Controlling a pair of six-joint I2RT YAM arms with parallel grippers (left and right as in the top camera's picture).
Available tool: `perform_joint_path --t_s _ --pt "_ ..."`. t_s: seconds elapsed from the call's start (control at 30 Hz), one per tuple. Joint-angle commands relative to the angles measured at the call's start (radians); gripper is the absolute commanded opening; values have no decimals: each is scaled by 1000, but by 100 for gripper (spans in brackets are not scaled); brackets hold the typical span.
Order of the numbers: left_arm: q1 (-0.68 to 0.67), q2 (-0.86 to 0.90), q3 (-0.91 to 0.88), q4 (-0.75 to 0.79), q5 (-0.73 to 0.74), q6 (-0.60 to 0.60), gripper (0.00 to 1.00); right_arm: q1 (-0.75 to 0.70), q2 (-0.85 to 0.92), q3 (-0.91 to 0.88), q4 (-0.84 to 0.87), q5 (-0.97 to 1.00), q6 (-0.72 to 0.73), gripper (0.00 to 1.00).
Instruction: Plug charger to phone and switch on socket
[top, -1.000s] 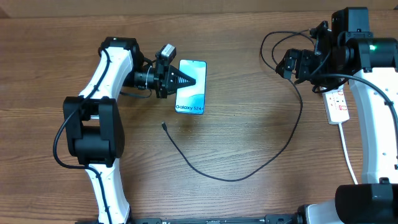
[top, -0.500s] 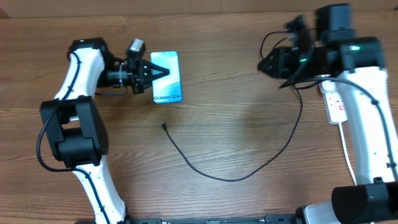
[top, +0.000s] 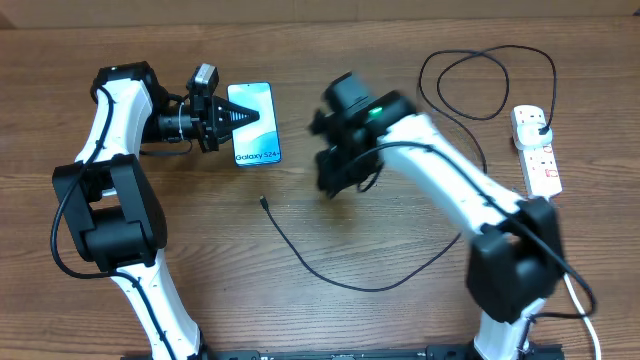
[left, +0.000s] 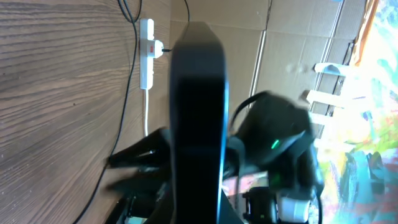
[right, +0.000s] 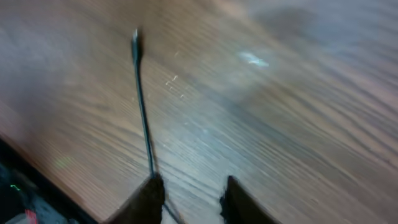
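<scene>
Left fingers (top: 233, 117) were clamped on the slim phone with the lit blue screen (top: 258, 135), at the counter's (top: 400, 320) left side. Right fingers (right: 149, 198), narrowly parted and empty, hovered beside the thin black charger cable (right: 143, 112). Best move: pinch just behind its small connector tip (right: 135, 38), square to the phone's port.

Overhead, R-wrist cams: shared charger (top: 263, 202) (right: 143, 106)

Far left, phone (top: 252, 124); far right, socket (top: 537, 150) — charger (top: 370, 289) between, tip near phone.
</scene>
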Motion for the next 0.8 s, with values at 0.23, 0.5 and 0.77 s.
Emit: perform_joint_path --t_s 0.23,0.5,0.77 --pt "191 -35 27 -7 66 -6 4 208 139 -4 169 21 1 100" --pt "362 -35 27 -7 38 -29 4 286 180 -4 345 69 3 65" --pt "407 -35 27 -7 26 -34 4 340 234 -4 394 353 57 48"
